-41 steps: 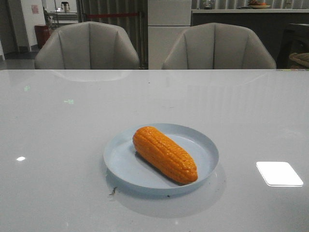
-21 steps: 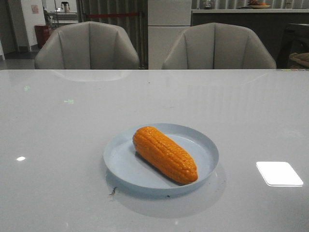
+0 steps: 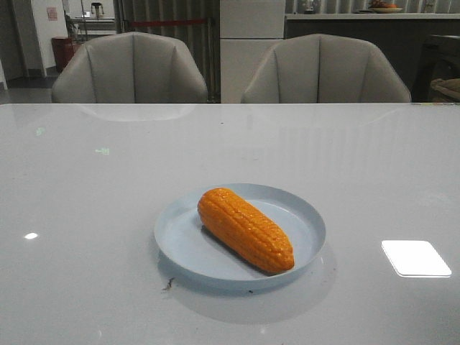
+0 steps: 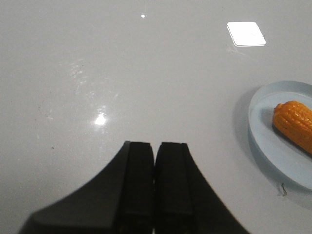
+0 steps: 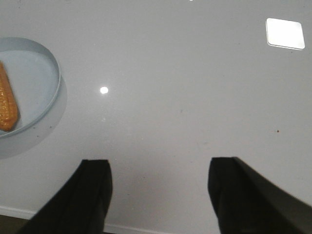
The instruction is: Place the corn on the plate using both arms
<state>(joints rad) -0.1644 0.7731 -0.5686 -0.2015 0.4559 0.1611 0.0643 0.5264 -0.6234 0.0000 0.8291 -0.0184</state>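
The orange corn (image 3: 245, 229) lies on its side in the pale blue plate (image 3: 305, 219), running from back left to front right, near the table's middle front. Neither gripper shows in the front view. In the left wrist view my left gripper (image 4: 156, 144) is shut and empty over bare table, with the plate (image 4: 265, 141) and one end of the corn (image 4: 295, 122) off to one side. In the right wrist view my right gripper (image 5: 158, 165) is open and empty near the table's front edge, with the plate (image 5: 46, 85) and the corn's tip (image 5: 6, 105) off to one side.
Two grey chairs (image 3: 131, 68) (image 3: 325, 70) stand behind the table's far edge. A small dark speck (image 3: 167, 284) lies on the table just in front of the plate. Bright light reflections (image 3: 415, 257) show on the glossy tabletop.
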